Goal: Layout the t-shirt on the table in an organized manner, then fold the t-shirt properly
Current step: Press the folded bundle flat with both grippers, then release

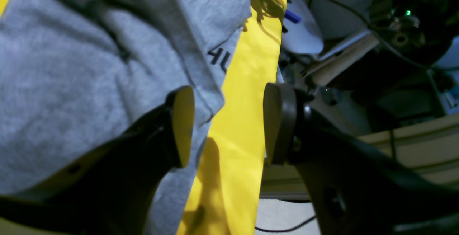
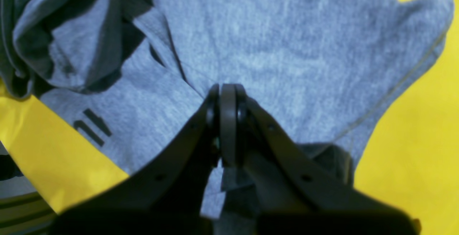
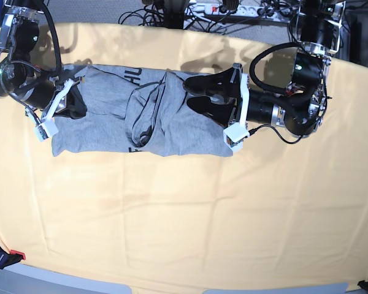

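The grey t-shirt (image 3: pixel 110 125) lies as a crumpled band across the far left part of the table (image 3: pixel 184 214), bunched in the middle, with black lettering (image 3: pixel 134 75) showing at its far edge. My left gripper (image 3: pixel 189 95) hovers open over the shirt's right end. In the left wrist view its fingers (image 1: pixel 183 125) straddle the shirt's hem (image 1: pixel 211 109) and the yellow cloth (image 1: pixel 244 84), holding nothing. My right gripper (image 2: pixel 227 97) is shut on a pinch of grey fabric (image 2: pixel 287 48) at the shirt's left end (image 3: pixel 64 131), and creases run out from its tip.
Cables and a power strip (image 3: pixel 227 9) lie beyond the table's far edge, close behind the shirt. White and dark equipment (image 1: pixel 322 30) crowds that edge in the left wrist view. A red-tipped clamp (image 3: pixel 6 257) sits at the front left corner.
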`<action>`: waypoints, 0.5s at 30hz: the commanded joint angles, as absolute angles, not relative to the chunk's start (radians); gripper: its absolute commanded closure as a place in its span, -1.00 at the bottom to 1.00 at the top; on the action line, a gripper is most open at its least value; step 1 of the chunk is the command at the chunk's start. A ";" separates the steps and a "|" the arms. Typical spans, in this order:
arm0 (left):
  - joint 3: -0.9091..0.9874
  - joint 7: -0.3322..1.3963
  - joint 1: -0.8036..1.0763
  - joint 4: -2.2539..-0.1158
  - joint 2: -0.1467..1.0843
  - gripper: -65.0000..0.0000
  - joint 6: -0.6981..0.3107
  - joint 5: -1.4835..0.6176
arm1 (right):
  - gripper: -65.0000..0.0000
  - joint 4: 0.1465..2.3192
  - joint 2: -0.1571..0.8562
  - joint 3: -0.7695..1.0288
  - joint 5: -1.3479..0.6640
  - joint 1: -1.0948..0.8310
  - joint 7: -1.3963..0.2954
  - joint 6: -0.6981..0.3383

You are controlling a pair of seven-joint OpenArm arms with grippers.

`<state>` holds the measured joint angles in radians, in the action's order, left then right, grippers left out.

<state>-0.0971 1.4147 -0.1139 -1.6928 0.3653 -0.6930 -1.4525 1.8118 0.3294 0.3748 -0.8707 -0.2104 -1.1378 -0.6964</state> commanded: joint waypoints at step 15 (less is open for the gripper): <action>-0.101 1.388 -0.134 -1.765 0.371 -0.01 -0.698 -1.096 | 1.00 1.828 0.344 0.380 -0.886 -0.199 -1.122 -0.698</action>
